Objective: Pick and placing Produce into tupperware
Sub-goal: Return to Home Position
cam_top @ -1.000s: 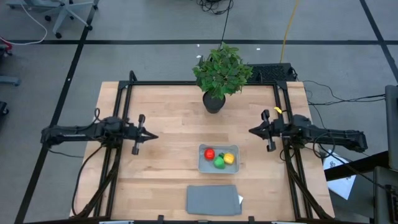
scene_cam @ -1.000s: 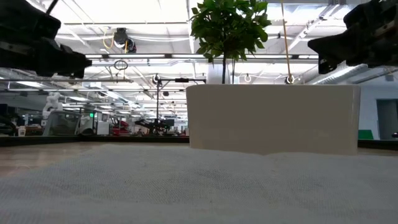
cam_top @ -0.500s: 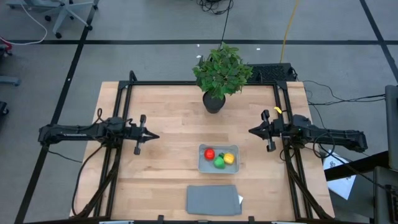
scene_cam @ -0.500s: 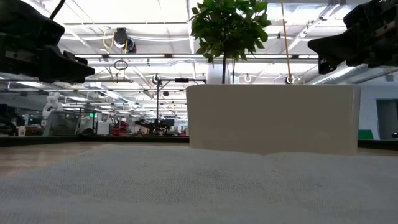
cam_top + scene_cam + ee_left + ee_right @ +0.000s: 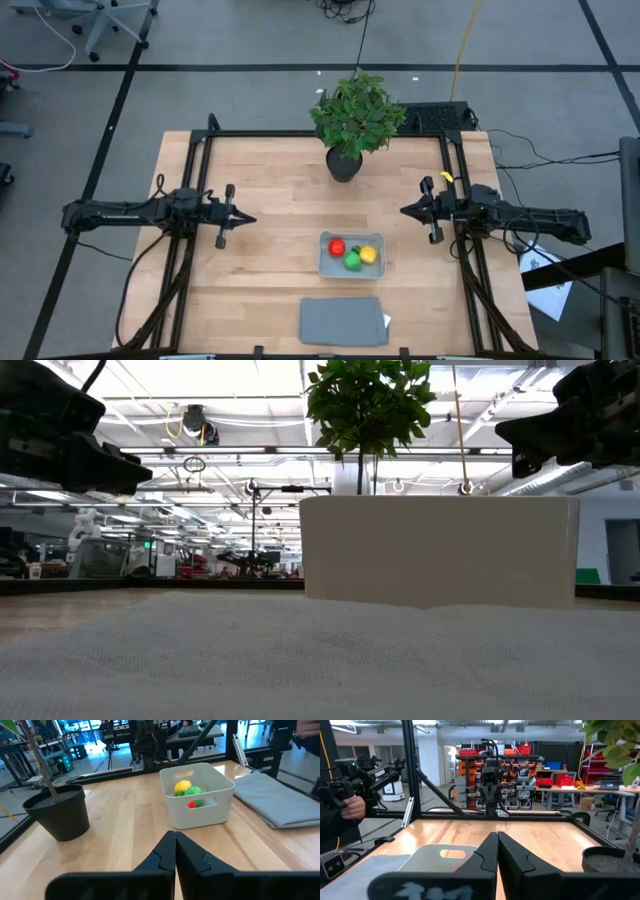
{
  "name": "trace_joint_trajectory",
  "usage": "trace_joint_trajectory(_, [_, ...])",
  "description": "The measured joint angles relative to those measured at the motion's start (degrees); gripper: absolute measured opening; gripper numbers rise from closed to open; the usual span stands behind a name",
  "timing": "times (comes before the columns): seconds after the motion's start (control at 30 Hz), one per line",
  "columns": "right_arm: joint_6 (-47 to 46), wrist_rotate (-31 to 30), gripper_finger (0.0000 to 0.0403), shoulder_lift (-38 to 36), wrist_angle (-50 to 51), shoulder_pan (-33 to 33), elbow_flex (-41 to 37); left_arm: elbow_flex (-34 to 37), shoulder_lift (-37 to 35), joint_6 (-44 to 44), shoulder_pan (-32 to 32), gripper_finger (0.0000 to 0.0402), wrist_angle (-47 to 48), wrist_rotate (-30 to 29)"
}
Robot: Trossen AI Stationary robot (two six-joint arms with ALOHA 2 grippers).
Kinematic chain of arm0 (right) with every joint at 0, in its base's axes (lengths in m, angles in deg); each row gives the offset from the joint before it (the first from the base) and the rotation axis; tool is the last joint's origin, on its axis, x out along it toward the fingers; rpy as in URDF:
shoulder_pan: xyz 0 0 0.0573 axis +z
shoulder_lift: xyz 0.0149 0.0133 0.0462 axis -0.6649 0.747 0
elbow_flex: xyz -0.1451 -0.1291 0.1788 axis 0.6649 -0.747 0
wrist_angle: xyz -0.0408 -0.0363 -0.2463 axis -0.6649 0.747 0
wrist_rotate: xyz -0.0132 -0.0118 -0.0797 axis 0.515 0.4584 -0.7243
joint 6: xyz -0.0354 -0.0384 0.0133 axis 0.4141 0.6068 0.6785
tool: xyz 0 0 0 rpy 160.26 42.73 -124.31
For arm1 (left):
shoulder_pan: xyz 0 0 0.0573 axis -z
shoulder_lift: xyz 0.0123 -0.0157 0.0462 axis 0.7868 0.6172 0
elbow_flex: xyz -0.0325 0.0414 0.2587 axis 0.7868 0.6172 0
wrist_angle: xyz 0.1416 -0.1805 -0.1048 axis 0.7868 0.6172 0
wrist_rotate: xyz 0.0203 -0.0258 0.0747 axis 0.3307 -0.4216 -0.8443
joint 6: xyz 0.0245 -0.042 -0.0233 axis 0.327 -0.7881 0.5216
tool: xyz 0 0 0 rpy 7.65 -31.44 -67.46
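Note:
The tupperware (image 5: 351, 254) stands on the table a little right of centre, also in the left wrist view (image 5: 197, 795) and in part in the right wrist view (image 5: 440, 857). In it lie the red piece (image 5: 337, 246), the green piece (image 5: 352, 261) and the yellow piece (image 5: 368, 255). My left gripper (image 5: 248, 219) is shut and empty at the table's left, above the wood, pointing toward the right. My right gripper (image 5: 403, 211) is shut and empty at the table's right, pointing toward the left.
A potted leafy plant (image 5: 352, 122) stands at the far middle of the table. A flat grey rectangle (image 5: 343, 321) lies at the near edge, below the tupperware. A person's hand (image 5: 351, 806) shows beyond the table in the right wrist view.
My left gripper has moved very slightly toward the table's middle and come down slightly; it stays shut. Nothing else has moved.

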Motion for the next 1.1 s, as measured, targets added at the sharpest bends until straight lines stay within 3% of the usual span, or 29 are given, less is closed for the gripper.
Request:
trace_joint_trajectory(0.37, [0.2,0.0,0.0,0.0,0.0,0.0,0.0,0.0,0.0,-5.4,0.0,0.0019,-0.1,0.0])
trace_joint_trajectory(0.83, [0.2,0.0,0.0,0.0,0.1,0.0,0.0,0.0,0.0,-5.2,0.0,0.0002,-1.0,0.0])
trace_joint_trajectory(1.1, [0.2,0.0,0.0,0.0,0.1,0.0,0.0,0.0,0.0,-5.2,0.0,0.0022,-1.0,0.0])
